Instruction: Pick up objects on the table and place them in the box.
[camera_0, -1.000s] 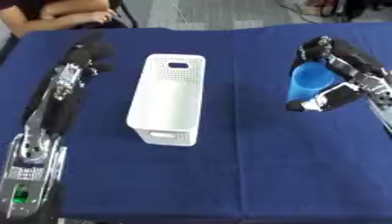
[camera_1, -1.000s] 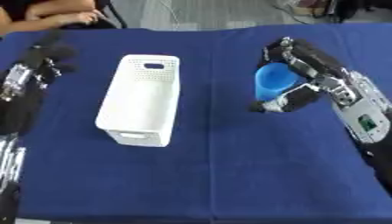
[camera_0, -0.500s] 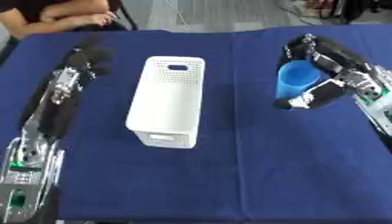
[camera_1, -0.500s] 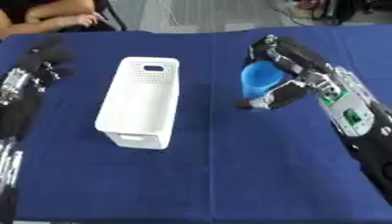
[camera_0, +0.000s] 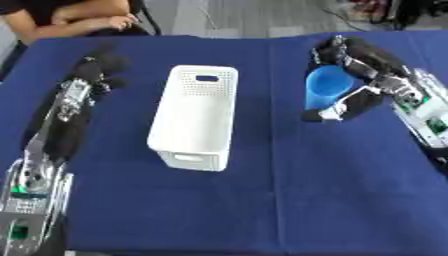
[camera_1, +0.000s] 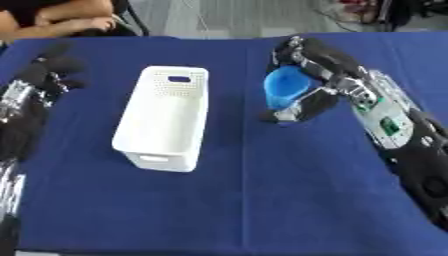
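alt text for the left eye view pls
The robot's right hand holds a blue cup above a blue-covered table, to the right of an empty white box. Its left hand rests at far left.

right hand (camera_0: 363, 80), curled round blue cup (camera_0: 327, 90), has moved leftward over the blue cloth toward white box (camera_0: 196, 122) across the 3 moments; gap between cup and box is smaller now, still apart. Cup sits higher in view than before, open end tilted toward the box side. Right forearm reaches further in from the right edge. Whole view shifted slightly, so camera moved a bit.
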